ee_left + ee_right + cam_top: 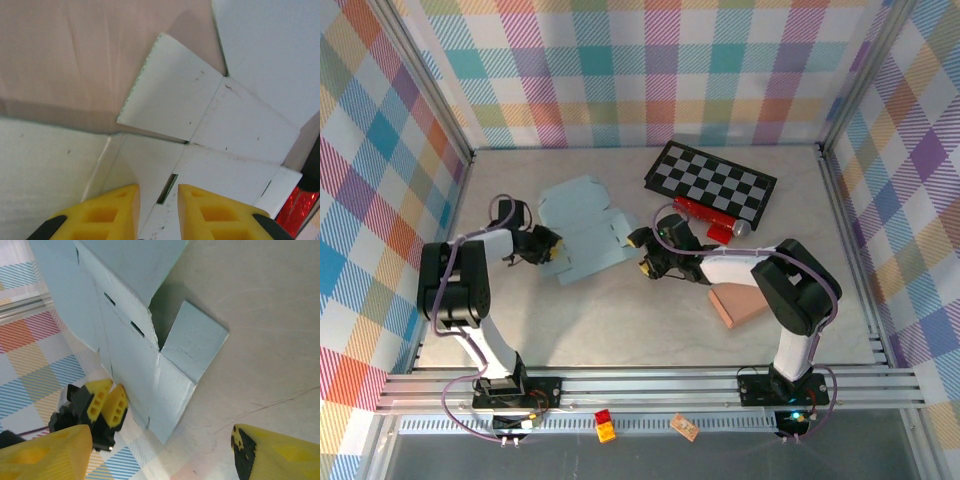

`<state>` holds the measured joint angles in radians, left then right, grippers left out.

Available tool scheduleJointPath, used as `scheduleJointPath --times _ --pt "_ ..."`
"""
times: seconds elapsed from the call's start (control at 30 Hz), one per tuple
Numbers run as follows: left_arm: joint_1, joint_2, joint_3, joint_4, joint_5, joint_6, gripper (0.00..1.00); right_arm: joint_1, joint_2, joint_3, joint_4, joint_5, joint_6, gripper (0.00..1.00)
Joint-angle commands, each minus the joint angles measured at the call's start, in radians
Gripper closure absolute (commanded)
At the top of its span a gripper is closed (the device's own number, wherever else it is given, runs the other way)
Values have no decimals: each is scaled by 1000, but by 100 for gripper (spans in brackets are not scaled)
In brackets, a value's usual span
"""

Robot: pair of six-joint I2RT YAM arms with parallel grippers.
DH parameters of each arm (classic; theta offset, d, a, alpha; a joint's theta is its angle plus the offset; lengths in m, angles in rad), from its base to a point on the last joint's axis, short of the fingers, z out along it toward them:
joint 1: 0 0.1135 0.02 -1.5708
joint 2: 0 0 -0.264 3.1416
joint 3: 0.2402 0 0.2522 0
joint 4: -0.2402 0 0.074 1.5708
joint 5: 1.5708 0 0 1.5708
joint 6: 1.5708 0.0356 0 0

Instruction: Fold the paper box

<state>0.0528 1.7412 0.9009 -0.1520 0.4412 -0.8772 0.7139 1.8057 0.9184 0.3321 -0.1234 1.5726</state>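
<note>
The pale blue paper box (585, 225) lies unfolded as a flat sheet in the middle of the table. My left gripper (550, 250) is at its left edge. In the left wrist view its yellow fingers stand a narrow gap apart (159, 210) over a creased panel with a slot (235, 120). Whether they pinch the card I cannot tell. My right gripper (645, 255) is at the sheet's right edge, wide open (160, 455) over bare table, just short of a corner flap (195, 340). The right wrist view also catches the left gripper (106, 405) against the sheet's far edge.
A black and white checkerboard (712, 182) lies at the back right, with a red bar (705, 213) in front of it. A pink wedge block (740, 303) sits near the right arm. Aluminium rails (640, 385) border the near edge, and plaid walls close the other sides.
</note>
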Motion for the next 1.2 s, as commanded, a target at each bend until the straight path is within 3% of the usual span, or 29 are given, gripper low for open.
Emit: scheduleJointPath --times 0.0,0.33,0.53,1.17 --pt "-30 -64 -66 15 5 -54 74 -33 1 -20 96 7 -48 27" --pt "-65 -115 -112 -24 -27 -22 75 -91 44 -8 116 -18 -141 40" --pt "-75 -111 -99 -25 -22 -19 76 -91 91 19 129 -29 -134 41" --pt "-88 -88 -80 -41 -19 1 77 -93 230 138 137 -32 -163 62"
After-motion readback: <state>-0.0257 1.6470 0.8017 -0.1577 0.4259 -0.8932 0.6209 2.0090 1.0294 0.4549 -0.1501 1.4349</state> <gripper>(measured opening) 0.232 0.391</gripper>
